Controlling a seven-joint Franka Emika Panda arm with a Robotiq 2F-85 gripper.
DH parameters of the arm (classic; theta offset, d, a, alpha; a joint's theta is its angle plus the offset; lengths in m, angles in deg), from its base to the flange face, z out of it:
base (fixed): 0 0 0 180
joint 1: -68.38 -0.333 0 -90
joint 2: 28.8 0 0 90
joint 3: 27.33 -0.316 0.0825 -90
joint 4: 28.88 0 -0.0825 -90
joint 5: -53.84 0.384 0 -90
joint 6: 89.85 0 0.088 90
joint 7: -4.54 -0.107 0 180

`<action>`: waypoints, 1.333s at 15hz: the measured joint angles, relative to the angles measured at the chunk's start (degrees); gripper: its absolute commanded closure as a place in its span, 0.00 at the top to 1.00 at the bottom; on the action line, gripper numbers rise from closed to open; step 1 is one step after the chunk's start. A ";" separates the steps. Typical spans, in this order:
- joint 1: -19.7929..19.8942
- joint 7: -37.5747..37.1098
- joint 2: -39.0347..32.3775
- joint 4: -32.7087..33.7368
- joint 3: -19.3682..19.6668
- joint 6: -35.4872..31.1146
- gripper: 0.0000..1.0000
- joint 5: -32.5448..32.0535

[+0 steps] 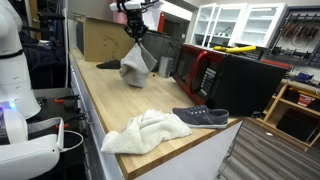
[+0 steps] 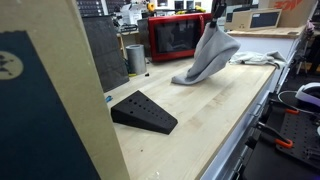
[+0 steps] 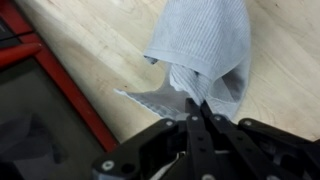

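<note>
My gripper (image 3: 198, 103) is shut on the top of a grey towel (image 3: 205, 45) and holds it up so it hangs over the wooden counter (image 1: 110, 100). In both exterior views the grey towel (image 1: 138, 66) (image 2: 205, 55) dangles from the gripper (image 1: 136, 32), with its lower end touching or just above the counter (image 2: 210, 105). The wrist view shows the jaws pinched tight on a fold of the cloth.
A white towel (image 1: 147, 130) and a dark grey shoe (image 1: 201, 117) lie near the counter's front end. A red microwave (image 1: 203, 70) (image 2: 178, 37) stands beside the hanging towel. A black wedge (image 2: 143, 111), a metal cup (image 2: 135, 58) and cardboard boxes (image 1: 100, 38) are also there.
</note>
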 measured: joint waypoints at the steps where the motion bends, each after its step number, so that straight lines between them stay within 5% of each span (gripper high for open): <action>1: -0.25 -0.33 0.90 0.01 0.20 -0.06 0.01 0.31; 9: -7.61 0.14 4.79 0.49 4.50 -2.61 0.01 12.46; 17: 0.36 -3.89 5.42 -0.03 4.16 -1.67 0.01 -3.69; 18: 1.89 -5.67 5.53 -0.14 3.84 -1.41 0.29 -7.07; 20: 4.46 -10.16 5.77 -0.26 2.82 -1.05 0.35 -13.38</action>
